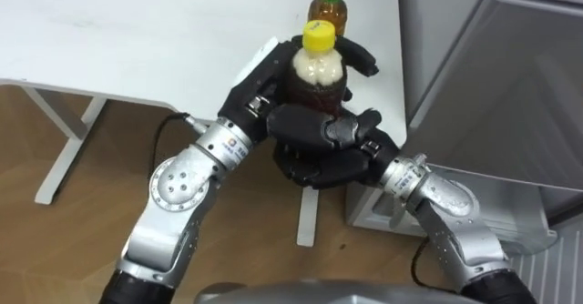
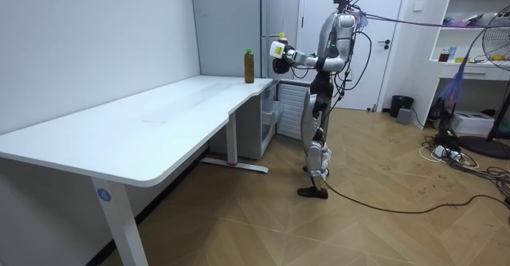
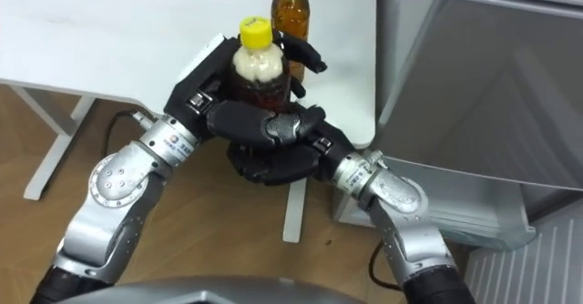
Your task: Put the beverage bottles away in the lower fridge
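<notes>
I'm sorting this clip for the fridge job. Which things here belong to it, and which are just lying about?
Part of the job:
- yellow-capped bottle, gripped by the fingers of the left hand and right hand
- green-capped bottle, standing on the table
- fridge

Just lying about:
- bin
- shelf

A plain, sparsely furnished indoor room that reads as an office or lab space with a few household fittings. A long white desk (image 2: 151, 127) on metal legs runs along a bare pale wall (image 2: 88, 43), above a herringbone wood floor (image 2: 263, 218). A tall grey fridge (image 2: 227, 27) stands at the desk's far end. Farther back are a white door (image 2: 392, 35), white wall shelves (image 2: 478, 23) holding small items, a standing fan (image 2: 502, 75), a dark bin (image 2: 401, 105) and loose cables (image 2: 446, 150) on the floor.
</notes>
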